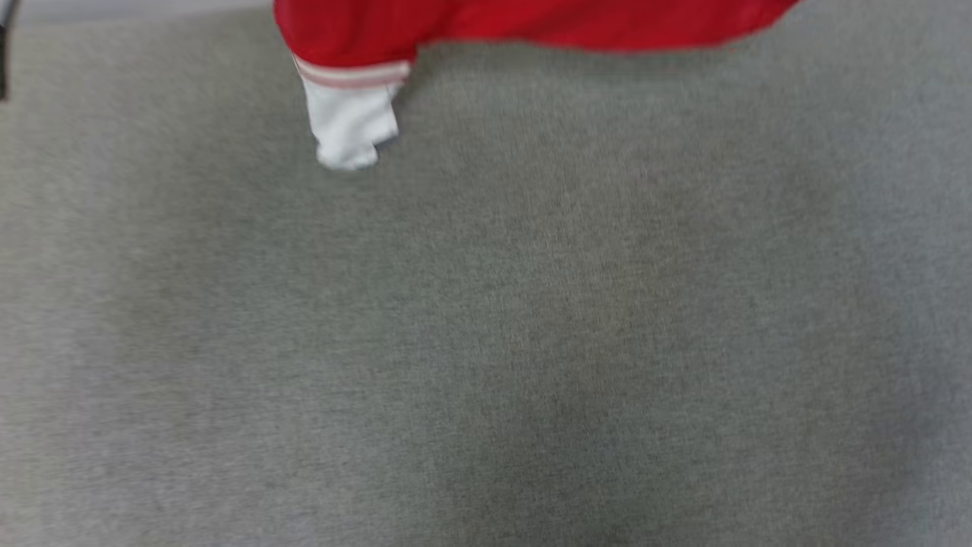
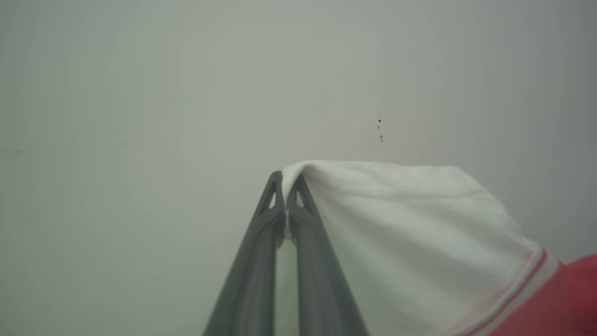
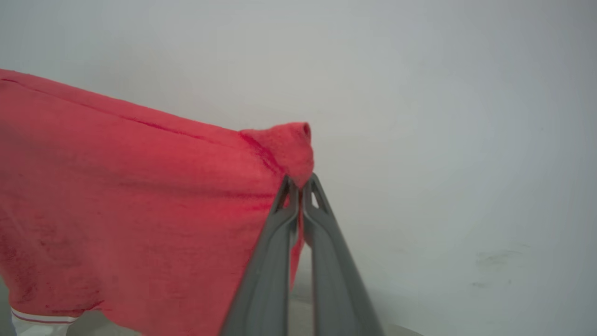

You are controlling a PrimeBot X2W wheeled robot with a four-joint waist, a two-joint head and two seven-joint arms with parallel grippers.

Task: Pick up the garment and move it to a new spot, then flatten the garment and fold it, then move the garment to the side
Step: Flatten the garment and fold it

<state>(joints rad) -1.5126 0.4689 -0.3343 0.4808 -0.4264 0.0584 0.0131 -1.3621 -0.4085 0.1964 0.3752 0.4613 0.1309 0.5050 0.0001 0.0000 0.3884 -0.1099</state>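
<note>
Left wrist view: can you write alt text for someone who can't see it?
The left gripper, its two dark fingers shut, pinches the white sleeve edge of the garment, which drapes down toward the right of the view. The striped trim and red cloth show in the lower right corner, against a plain pale backdrop.

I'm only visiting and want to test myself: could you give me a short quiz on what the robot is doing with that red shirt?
1. True or false: the left gripper is open.
2. Which part of the garment does the right gripper pinch? A red fabric; B white sleeve; C printed number.
3. What colour is the sleeve seen against the grey surface?
Key: 1 false, it is shut on the white sleeve; 2 A; 3 white.
</note>
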